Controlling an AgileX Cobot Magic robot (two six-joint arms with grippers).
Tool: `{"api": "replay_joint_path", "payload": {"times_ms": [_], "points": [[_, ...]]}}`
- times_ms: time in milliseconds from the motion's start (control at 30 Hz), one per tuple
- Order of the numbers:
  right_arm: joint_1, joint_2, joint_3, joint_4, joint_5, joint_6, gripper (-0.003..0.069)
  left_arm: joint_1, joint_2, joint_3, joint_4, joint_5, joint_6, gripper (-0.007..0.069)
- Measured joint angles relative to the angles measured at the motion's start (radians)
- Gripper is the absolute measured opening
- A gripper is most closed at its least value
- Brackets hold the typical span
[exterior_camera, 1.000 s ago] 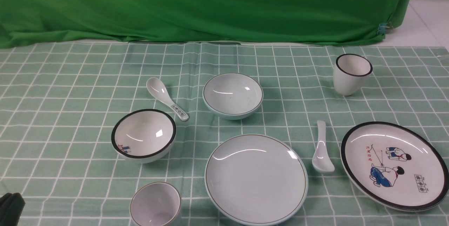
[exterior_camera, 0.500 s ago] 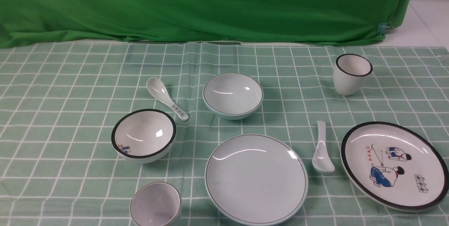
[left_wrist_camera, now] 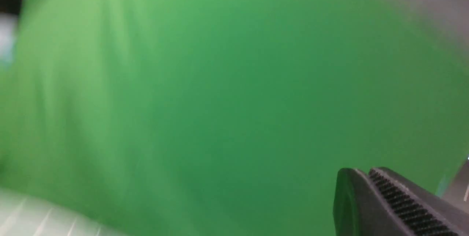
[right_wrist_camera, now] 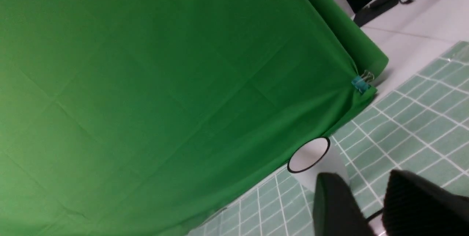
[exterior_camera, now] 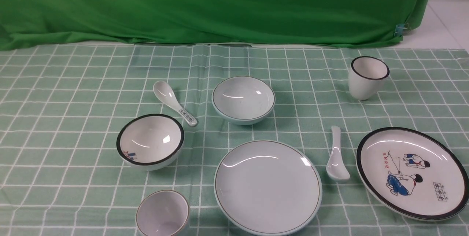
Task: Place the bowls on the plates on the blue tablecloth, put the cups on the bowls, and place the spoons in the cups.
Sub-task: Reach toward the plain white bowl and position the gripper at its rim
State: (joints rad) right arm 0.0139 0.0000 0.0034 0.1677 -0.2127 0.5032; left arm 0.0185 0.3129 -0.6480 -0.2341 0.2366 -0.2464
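While the left pincer (left_wrist_camera: 370, 181) is shut on nothing, the black-rimmed bowl (exterior_camera: 150, 142) and blue bowl (exterior_camera: 243, 98) are sitting on the blue tablecloth (exterior_camera: 73, 82), off the blue plate (exterior_camera: 267, 186) and cartoon plate (exterior_camera: 412, 172); the right pincer (right_wrist_camera: 373, 192) is hanging parted, empty.

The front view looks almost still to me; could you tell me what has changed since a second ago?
A dark shape at the lower left corner a second ago has slipped out of view. Nothing was grasped or released. The bowls, plates, cups and spoons lie unmoved on the tablecloth.
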Motion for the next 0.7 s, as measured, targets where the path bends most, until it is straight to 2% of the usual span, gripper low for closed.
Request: {"api": "replay_joint_path", "payload": {"times_ms": [33, 133, 233, 367, 467, 500, 633, 700], "points": [[0.003, 0.001, -0.002, -0.001, 0.004, 0.000, 0.0244, 0.000, 0.026, -0.012, 0.002, 0.024, 0.005, 0.0019], [0.047, 0.036, -0.122, -0.058, 0.177, -0.053, 0.0192, 0.000, 0.253, -0.182, 0.000, 0.409, 0.113, 0.0019], [0.092, 0.118, -0.279, -0.076, 0.319, -0.160, 0.0110, 0.000, 0.408, -0.255, -0.019, 0.570, 0.199, 0.0019], [0.159, 0.312, -0.494, -0.086, 0.513, -0.321, 0.0031, 0.000, 0.575, -0.291, -0.091, 0.652, 0.303, 0.0019], [0.240, 0.585, -0.768, -0.088, 0.821, -0.494, 0.0020, -0.011, 0.716, -0.300, -0.187, 0.664, 0.414, 0.0015], [0.242, 0.611, -0.780, -0.088, 0.836, -0.503, 0.0020, -0.013, 0.727, -0.302, -0.189, 0.664, 0.415, 0.0013], [0.274, 0.883, -0.987, -0.089, 1.090, -0.618, 0.0020, -0.085, 0.865, -0.411, -0.170, 0.696, 0.393, 0.0002], [0.275, 0.943, -1.016, -0.089, 1.121, -0.627, 0.0020, -0.115, 0.912, -0.474, -0.144, 0.722, 0.366, 0.0001]]}}
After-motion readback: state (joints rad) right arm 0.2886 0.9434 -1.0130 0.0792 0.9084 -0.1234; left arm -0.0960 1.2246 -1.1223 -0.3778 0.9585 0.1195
